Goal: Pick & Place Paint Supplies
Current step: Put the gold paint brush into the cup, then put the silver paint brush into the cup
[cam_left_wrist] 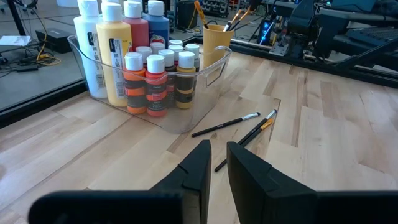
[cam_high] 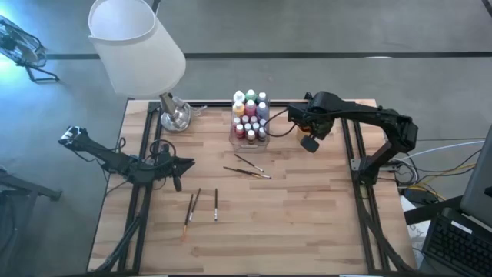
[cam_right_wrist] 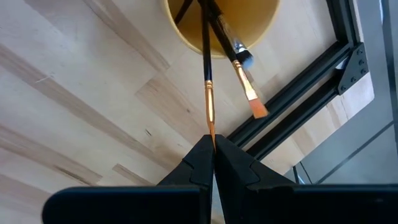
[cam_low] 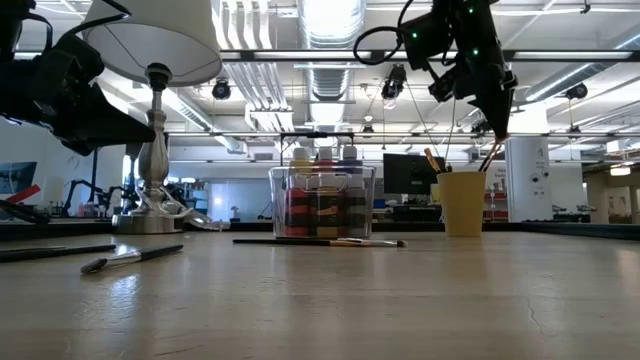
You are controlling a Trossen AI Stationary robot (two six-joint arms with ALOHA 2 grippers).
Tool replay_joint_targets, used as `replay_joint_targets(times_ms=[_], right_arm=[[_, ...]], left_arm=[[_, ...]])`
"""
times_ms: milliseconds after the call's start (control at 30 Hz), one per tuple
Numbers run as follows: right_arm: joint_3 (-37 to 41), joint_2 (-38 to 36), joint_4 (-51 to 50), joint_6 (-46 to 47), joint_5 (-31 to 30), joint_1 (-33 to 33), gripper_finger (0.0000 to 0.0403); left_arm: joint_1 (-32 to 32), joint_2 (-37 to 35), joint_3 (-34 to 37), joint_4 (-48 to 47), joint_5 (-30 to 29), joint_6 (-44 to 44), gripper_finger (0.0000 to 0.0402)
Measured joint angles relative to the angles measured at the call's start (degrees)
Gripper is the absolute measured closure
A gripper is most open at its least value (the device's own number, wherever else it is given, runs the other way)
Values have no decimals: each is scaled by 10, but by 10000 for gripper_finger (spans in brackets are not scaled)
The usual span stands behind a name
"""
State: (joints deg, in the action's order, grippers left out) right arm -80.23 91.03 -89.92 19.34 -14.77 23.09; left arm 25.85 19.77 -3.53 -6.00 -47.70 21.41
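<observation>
A clear box (cam_high: 250, 132) near the table's far edge holds several white-capped paint bottles (cam_left_wrist: 155, 74). Beside it stands a yellow cup (cam_low: 462, 203) with brushes in it; one of them (cam_right_wrist: 244, 78) leans on the rim with its orange bristles up. Above the cup, my right gripper (cam_right_wrist: 213, 146) is shut on a dark-handled brush (cam_right_wrist: 206, 56). More brushes lie flat on the table: three by the box (cam_high: 247, 168), others nearer the front (cam_high: 194, 205). My left gripper (cam_left_wrist: 219, 155) waits low at the table's left, fingers slightly apart, with nothing between them. My right gripper pinches the brush's top end, just above the copper ferrule (cam_right_wrist: 211, 121), between its two fingertips. The fingers come from above, pointing steeply down, nearly along the brush. The brush hangs below them with its dark handle (cam_low: 489, 157) reaching into the cup.
A table lamp (cam_high: 175, 114) with a white shade stands at the far left corner. Black frame rails (cam_high: 350, 146) run along the table's sides. Bare wood lies between the loose brushes and the near edge.
</observation>
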Motion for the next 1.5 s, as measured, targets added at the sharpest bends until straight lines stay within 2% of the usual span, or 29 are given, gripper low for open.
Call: replay_joint_targets(times_ms=[400, 700, 933, 1067, 1233, 1300, 1400, 1500], right_arm=[[0, 0, 3, -3, -4, 0, 385], [-3, -1, -1, -13, -49, 0, 286], [-98, -1, 0, -20, -75, -1, 241], [-175, -2, 0, -15, -49, -5, 233], [-239, -2, 25, -11, 42, -46, 239], [-254, -2, 45, -6, 60, -73, 246], [-261, -1, 65, -2, 58, -123, 257], [-245, 4, 85, 0, 28, -176, 264]], left_arm=[[0, 0, 0, 0, 0, 0, 346], [0, 0, 0, 0, 0, 0, 346], [0, 0, 0, 0, 0, 0, 345], [0, 0, 0, 0, 0, 0, 345], [0, 0, 0, 0, 0, 0, 345], [0, 0, 0, 0, 0, 0, 346], [0, 0, 0, 0, 0, 0, 344], [0, 0, 0, 0, 0, 0, 344]])
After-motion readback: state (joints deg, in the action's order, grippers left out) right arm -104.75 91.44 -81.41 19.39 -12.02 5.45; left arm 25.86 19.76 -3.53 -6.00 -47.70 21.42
